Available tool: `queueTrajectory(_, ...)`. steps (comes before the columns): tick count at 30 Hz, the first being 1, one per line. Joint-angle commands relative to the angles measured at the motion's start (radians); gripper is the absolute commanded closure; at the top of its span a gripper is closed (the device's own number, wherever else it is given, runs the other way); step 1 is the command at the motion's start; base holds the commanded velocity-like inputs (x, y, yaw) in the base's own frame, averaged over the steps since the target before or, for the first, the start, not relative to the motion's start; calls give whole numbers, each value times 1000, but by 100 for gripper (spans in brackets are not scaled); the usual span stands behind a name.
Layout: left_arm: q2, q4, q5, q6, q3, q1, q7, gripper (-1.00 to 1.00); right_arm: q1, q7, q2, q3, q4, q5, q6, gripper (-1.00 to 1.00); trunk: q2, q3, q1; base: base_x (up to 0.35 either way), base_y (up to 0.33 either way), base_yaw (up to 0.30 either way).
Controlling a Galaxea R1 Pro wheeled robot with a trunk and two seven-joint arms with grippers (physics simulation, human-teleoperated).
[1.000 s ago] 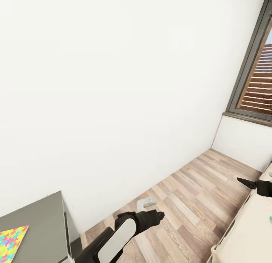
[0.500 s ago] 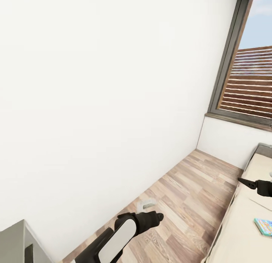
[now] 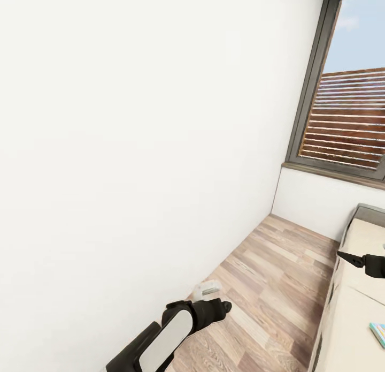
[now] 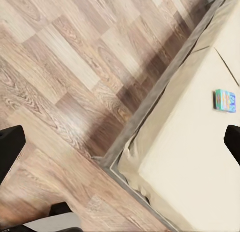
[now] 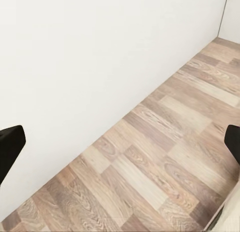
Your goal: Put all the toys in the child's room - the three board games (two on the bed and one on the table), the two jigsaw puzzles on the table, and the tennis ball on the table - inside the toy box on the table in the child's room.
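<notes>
The bed [image 3: 350, 313] runs along the plank floor [image 3: 272, 275], its beige mattress on a dark frame. One small blue game box [image 4: 225, 99] lies flat on the mattress, seen between the left pincer's [image 4: 120, 142] spread fingertips, nearer the far one. In the head view it [image 3: 378, 332] lies below the right pincer [image 3: 350, 258].

White wall [image 3: 133, 147], plank floor [image 3: 267, 275], window [image 3: 347, 109].
</notes>
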Motion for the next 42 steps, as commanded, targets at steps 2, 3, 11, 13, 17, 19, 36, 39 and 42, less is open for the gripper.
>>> queueTrajectory(2, 0, -1, 7, 0, -1, -1, 8, -100, -2, 11, -1, -1, -1, 9, 6, -100, -2, -2, 1, 338, 102, -14)
queueTrajectory(3, 0, -1, 7, 0, -1, -1, 8, -100, -2, 11, -1, -2, -2, 9, 6, -100, -2, -2, 1, 339, 73, -10)
queueTrajectory(11, -1, -1, 8, 0, -1, -1, 8, -100, 1, 13, 3, -1, -1, 4, 5, -100, -2, -2, 1, 201, -46, -2)
queueTrajectory(13, -2, -1, 9, 0, 0, -1, 8, -100, 1, 14, 5, 0, -1, 3, 3, -100, -2, -2, 1, 19, -8, 0)
queueTrajectory(17, -2, -1, 10, 1, 0, -1, 8, -100, 2, 13, 9, 0, -1, 1, 1, -100, -2, -2, 1, 9, -4, 0)
queueTrajectory(19, -3, -1, 10, 0, -1, -1, 6, -100, 3, 13, 9, -1, -2, 1, 0, -100, -2, -2, 1, 62, -2, 0)
queueTrajectory(36, -3, -1, 8, 1, 0, -1, -4, -100, 3, 14, 1, -1, -2, 0, 3, -100, -2, -2, 1, 172, 0, -154)
queueTrajectory(39, -4, -1, 8, 1, 0, -1, -4, -100, 3, 14, 0, -1, -2, 0, 3, -100, -2, -2, 1, 8, 0, -290)
queueTrajectory(42, -4, -1, 9, 1, -1, -1, -4, -100, 3, 14, 0, -1, -2, 0, 4, -100, -2, -2, 1, 3, 0, -292)
